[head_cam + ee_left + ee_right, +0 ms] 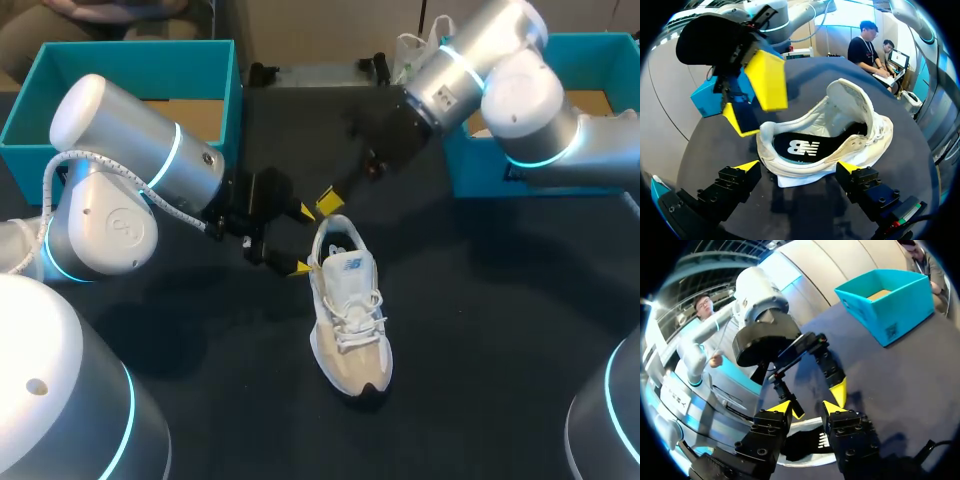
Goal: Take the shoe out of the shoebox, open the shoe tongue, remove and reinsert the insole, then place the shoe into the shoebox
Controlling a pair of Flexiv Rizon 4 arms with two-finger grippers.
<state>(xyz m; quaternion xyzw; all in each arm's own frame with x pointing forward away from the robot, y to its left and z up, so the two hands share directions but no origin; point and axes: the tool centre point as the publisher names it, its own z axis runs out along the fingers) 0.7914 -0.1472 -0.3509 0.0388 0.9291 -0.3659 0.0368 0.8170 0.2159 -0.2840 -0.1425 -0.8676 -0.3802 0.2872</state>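
Note:
A white and beige shoe point(350, 315) stands on the dark table, heel toward the back. Its tongue point(852, 97) is pulled up, and the black insole point(802, 147) with a white logo lies inside. My left gripper point(303, 240) is open at the heel, both yellow fingertips on the left side of it point(797, 167). My right gripper point(328, 203) hangs just above and behind the heel, open with nothing between its fingers point(807, 407). The left wrist view shows it over the heel rim point(754, 102). In the right wrist view the shoe point(805, 445) lies under the fingers.
One open teal shoebox point(120, 90) stands at the back left and another point(590, 100) at the back right, behind my right arm. The right wrist view shows one teal box point(890, 305) ahead. A white bag point(415, 50) sits at the back edge.

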